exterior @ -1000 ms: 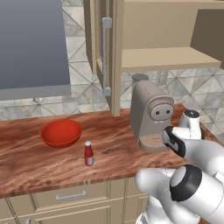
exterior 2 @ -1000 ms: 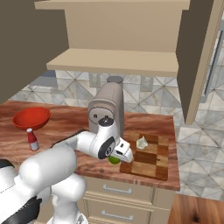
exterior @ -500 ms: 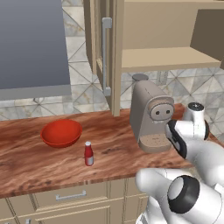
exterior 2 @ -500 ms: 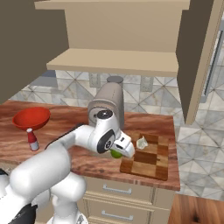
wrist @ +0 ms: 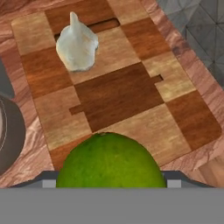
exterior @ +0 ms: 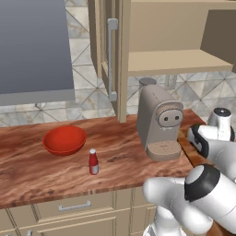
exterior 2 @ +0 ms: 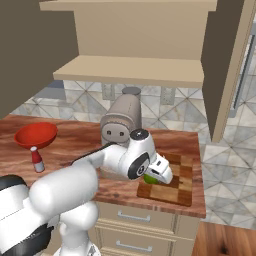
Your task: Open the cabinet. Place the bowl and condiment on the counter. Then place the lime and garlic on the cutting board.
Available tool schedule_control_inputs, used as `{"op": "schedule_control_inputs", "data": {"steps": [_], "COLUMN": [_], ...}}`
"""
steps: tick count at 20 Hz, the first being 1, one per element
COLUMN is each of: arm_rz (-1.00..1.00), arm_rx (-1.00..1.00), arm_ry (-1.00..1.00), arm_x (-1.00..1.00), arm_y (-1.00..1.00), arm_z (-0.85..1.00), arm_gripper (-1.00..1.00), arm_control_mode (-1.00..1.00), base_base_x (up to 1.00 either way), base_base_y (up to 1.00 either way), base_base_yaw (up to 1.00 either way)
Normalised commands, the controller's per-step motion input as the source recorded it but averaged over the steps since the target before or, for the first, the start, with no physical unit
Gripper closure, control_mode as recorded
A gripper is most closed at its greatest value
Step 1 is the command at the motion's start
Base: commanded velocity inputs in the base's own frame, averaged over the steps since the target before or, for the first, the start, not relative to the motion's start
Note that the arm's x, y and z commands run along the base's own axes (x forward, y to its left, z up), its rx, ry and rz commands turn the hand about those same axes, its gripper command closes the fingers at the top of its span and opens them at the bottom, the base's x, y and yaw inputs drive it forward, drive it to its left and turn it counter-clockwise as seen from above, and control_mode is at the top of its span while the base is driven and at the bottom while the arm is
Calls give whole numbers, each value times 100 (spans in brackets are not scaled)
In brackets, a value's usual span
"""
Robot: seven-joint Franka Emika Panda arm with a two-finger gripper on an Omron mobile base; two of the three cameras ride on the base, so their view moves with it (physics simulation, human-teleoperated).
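My gripper (wrist: 109, 180) is shut on the bright green lime (wrist: 108, 162), which fills the gap between the fingertips. It hangs low over the near end of the checkered cutting board (wrist: 118, 92). The pale garlic (wrist: 77, 43) lies at the board's far end. In the right base view the gripper (exterior 2: 159, 175) holds the lime (exterior 2: 151, 178) over the board (exterior 2: 175, 187). The red bowl (exterior: 64, 139) and the condiment (exterior: 93, 162) stand on the counter (exterior: 27, 170). The cabinet (exterior: 120, 55) is open, its shelf bare.
A grey coffee machine (exterior: 159, 122) stands on the counter between the condiment and the cutting board, close to my arm. Beige drawers (exterior: 73, 207) run below the counter edge. A dark panel (exterior: 34, 46) hangs on the wall at left.
The gripper has carried the lime to the right, from beside the coffee machine to over the cutting board. Bowl, condiment and garlic have stayed where they were.
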Motion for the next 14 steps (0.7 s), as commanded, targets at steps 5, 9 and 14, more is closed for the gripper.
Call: {"op": "schedule_control_inputs", "data": {"steps": [5, 9, 14], "arm_rz": [0, 5, 5], "arm_rx": [0, 0, 1], "arm_ry": [-4, -3, -1], "arm_x": [1, 10, 22], "arm_y": [-12, 0, -3], "arm_z": [0, -9, -11], "arm_gripper": [100, 100, 100], "arm_control_mode": [-100, -100, -100], "base_base_x": [0, 0, 0], "base_base_y": [0, 0, 0], "base_base_yaw": [0, 0, 0]}}
